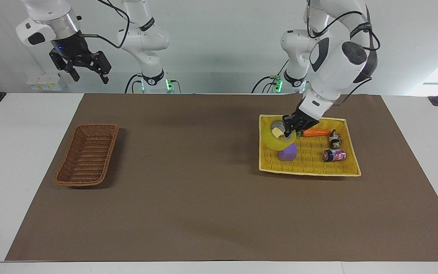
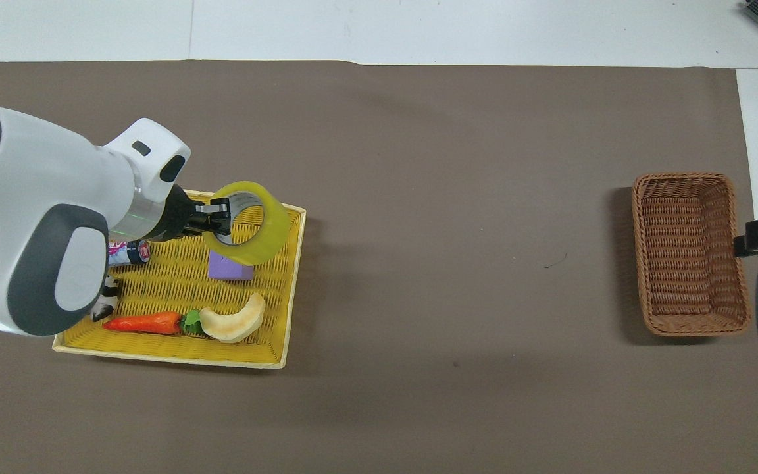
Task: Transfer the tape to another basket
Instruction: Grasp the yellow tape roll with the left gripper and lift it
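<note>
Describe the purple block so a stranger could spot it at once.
Find the bright-yellow tray basket toward the left arm's end of the table. The purple block lies in it, under the yellow tape that the left gripper holds over the tray. It is the only purple, square-edged thing there; the banana is curved and the carrot orange.

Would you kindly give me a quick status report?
Left gripper shut on tape, raised over yellow tray. Right gripper open, waiting. Brown basket unobstructed.

From across the table, the tape (image 1: pixel 277 137) hides most of the banana (image 1: pixel 278 133) and the top of the purple block (image 1: pixel 289 153). From overhead, the left arm (image 2: pixel 43 217) covers part of the can (image 2: pixel 127 252) and the small figurine (image 2: pixel 104 304).
</note>
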You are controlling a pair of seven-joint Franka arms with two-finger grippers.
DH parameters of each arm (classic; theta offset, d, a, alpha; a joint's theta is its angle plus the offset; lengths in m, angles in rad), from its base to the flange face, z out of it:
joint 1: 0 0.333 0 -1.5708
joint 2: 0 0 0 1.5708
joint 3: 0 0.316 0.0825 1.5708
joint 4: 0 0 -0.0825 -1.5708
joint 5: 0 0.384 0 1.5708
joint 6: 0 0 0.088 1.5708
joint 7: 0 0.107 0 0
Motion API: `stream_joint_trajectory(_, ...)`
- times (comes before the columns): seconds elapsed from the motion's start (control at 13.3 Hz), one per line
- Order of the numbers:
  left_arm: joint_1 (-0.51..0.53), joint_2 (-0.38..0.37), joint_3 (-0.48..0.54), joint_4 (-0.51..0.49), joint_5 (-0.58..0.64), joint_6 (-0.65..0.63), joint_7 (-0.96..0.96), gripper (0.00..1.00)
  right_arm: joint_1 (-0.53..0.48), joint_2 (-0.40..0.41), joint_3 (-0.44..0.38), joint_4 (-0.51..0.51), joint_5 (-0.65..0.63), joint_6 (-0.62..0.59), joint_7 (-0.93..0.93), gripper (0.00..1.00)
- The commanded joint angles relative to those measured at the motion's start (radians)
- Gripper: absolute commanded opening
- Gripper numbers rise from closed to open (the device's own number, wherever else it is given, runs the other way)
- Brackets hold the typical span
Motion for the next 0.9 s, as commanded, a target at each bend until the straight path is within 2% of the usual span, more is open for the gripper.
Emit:
stream_joint_trajectory(0.0,-0.086,0.009,0.014,0.020,-0.015,0.094,-0.155,0.00,-0.013,0.010,0.008,0.020,0.020,-0.023,0.000,1.00)
stream_joint_trajectory(0.15,-0.160,0.010,0.014,0.020,-0.017,0.166,-0.254,0.00,-0.015,0.010,0.005,0.019,0.011,-0.025,0.001,1.00)
stream_joint_trajectory(0.38,-0.214,0.013,0.014,0.027,-0.101,0.272,-0.424,0.00,-0.009,-0.009,0.014,0.025,-0.002,-0.020,0.003,1.00)
stream_joint_trajectory(0.75,-0.307,0.028,0.006,0.038,-0.135,0.352,-0.446,0.00,0.044,-0.016,0.018,-0.050,0.029,0.095,0.043,1.00)
stream_joint_trajectory(0.83,-0.324,0.031,0.006,0.040,-0.135,0.353,-0.447,0.00,0.048,-0.001,0.020,-0.059,0.112,0.121,0.041,1.00)
